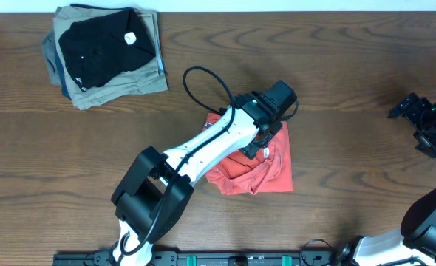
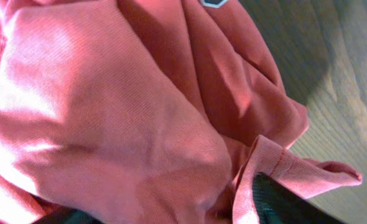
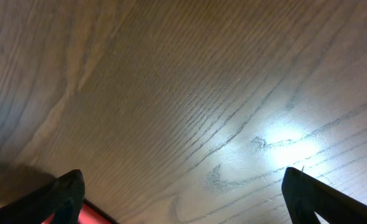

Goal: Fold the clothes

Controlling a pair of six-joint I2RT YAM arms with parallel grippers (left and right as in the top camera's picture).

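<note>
The clothes (image 1: 271, 168), a red-orange T-shirt, lie crumpled in a heap on the table a little right of centre. My left gripper (image 1: 266, 137) is down on the heap's upper edge, and its arm covers the shirt's left part. In the left wrist view red fabric (image 2: 109, 112) fills the frame and bulges between the two dark fingers. A hem lies behind the right finger (image 2: 283, 202). The jaws stand apart around this bunch. My right gripper (image 1: 425, 122) hangs at the far right edge, open, with bare wood between its fingertips (image 3: 65, 196).
A stack of folded garments (image 1: 107, 55), black on top of khaki and blue, sits at the back left. A black cable (image 1: 199, 81) loops above the left arm. The wooden table (image 1: 336, 74) lies between the shirt and the right arm.
</note>
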